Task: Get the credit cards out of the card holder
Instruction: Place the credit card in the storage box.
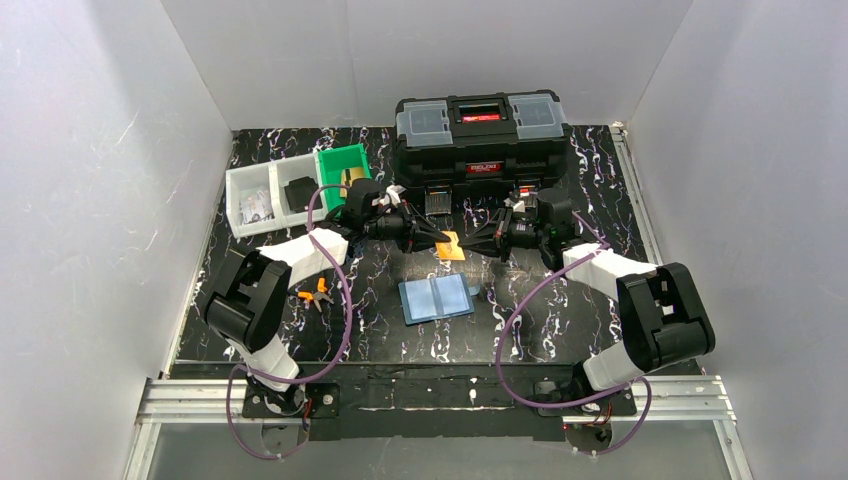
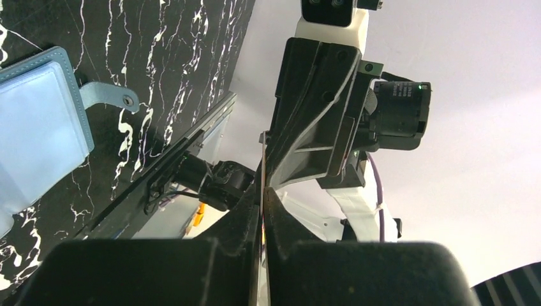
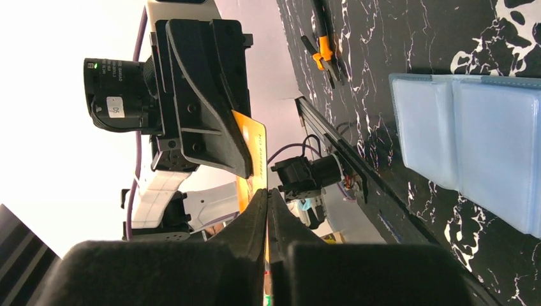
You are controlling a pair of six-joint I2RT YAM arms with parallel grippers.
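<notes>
Seen from above, left to right on a black marbled surface (image 1: 430, 345): one white tray (image 1: 262, 200) with two compartments; one green bin (image 1: 343, 170) just beside it; one pair of orange-handled pliers (image 1: 315, 292) near the left arm; one open card holder (image 1: 436, 298) near the middle; one black toolbox (image 1: 480, 140) at the back; two arms, each with one claw; one credit card (image 1: 451, 246), orange, in view. The left claw (image 1: 438, 240) is clenched on the card's left edge and the right claw (image 1: 470, 247) is clenched on its right edge; the card hangs in the air between them, farther from the arm bases than the card holder and apart from it, its broad face showing to the overhead camera; its long axis cannot be told. The card holder lies open and flat, light blue panels up; its long axis runs left to right, the right end slightly farther back, with a small strap (image 1: 476, 290) at that end. The left wrist view shows the card only as a thin edge pinched at its own claw, and makes out the strap's snap (image 2: 129, 100); the right wrist view shows the card's orange face (image 3: 254, 143) and two clear pockets of the card holder (image 3: 472, 140), which the overhead view blurs.
</notes>
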